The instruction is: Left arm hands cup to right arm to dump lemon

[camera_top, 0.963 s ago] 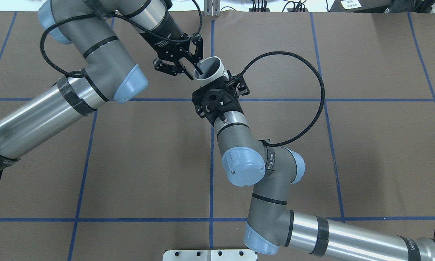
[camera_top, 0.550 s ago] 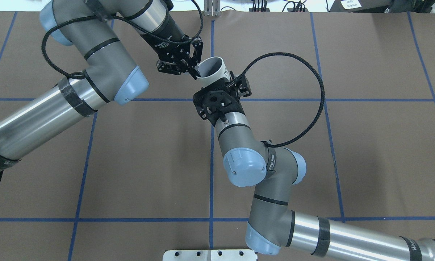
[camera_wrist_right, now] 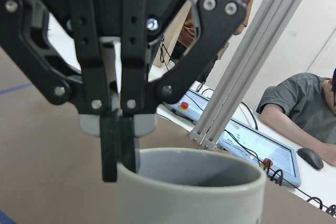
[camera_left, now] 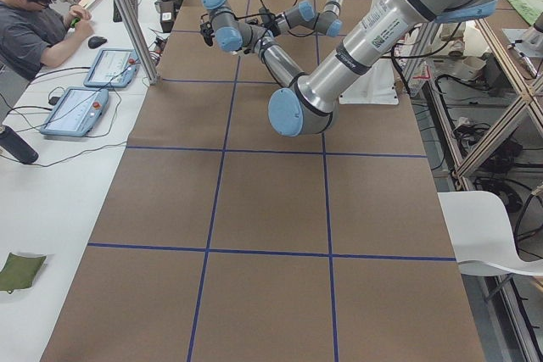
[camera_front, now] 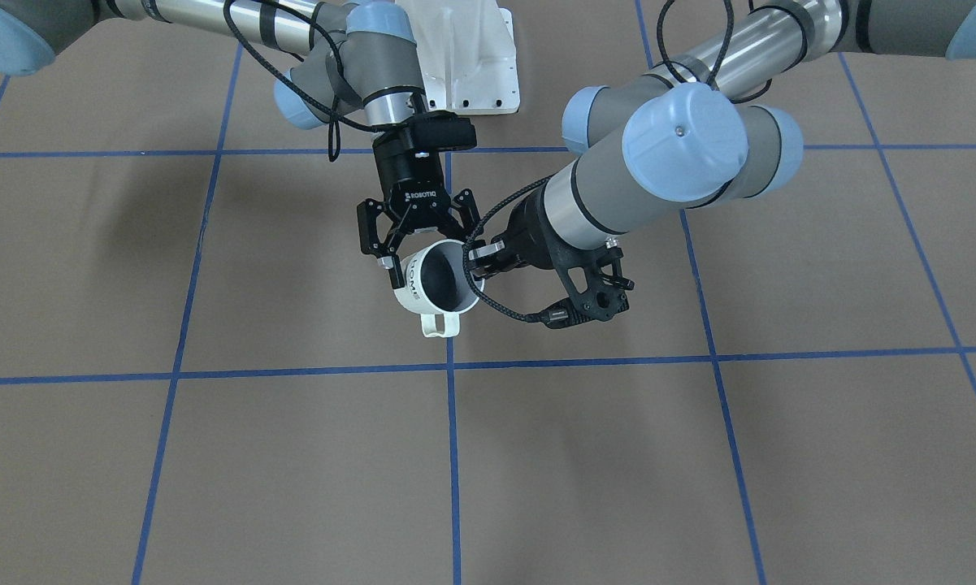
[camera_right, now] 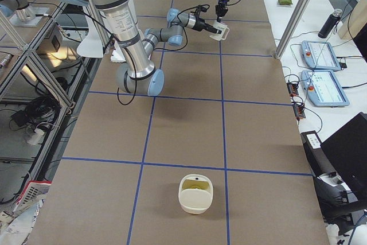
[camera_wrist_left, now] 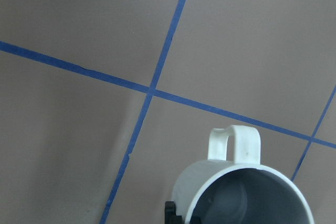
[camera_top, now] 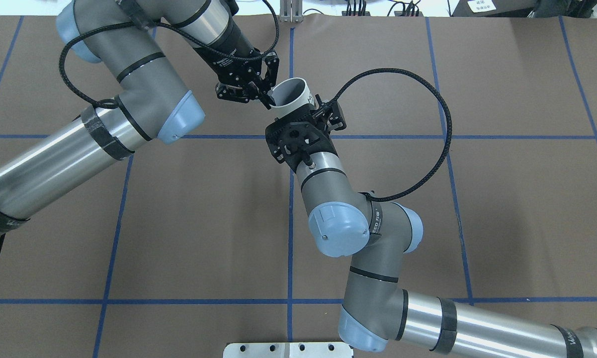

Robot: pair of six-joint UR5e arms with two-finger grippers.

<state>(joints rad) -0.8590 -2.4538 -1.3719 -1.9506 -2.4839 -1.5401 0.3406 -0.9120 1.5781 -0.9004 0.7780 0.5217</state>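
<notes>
Brown table (camera_front: 211,455), white HOME cup (camera_front: 439,284), inside seemingly empty

Bare table (camera_top: 502,209) around crowded cup (camera_top: 291,94)

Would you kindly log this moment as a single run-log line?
phase: handover | left gripper: pinching cup rim | right gripper: around cup body, grip unclear | cup: airborne

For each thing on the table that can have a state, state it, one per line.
cup: lifted off the table, tilted, no lemon seen inside.
left gripper: shut on the cup's rim.
right gripper: open around the cup's body.
lemon: lying in the white container, away from both arms.
</notes>
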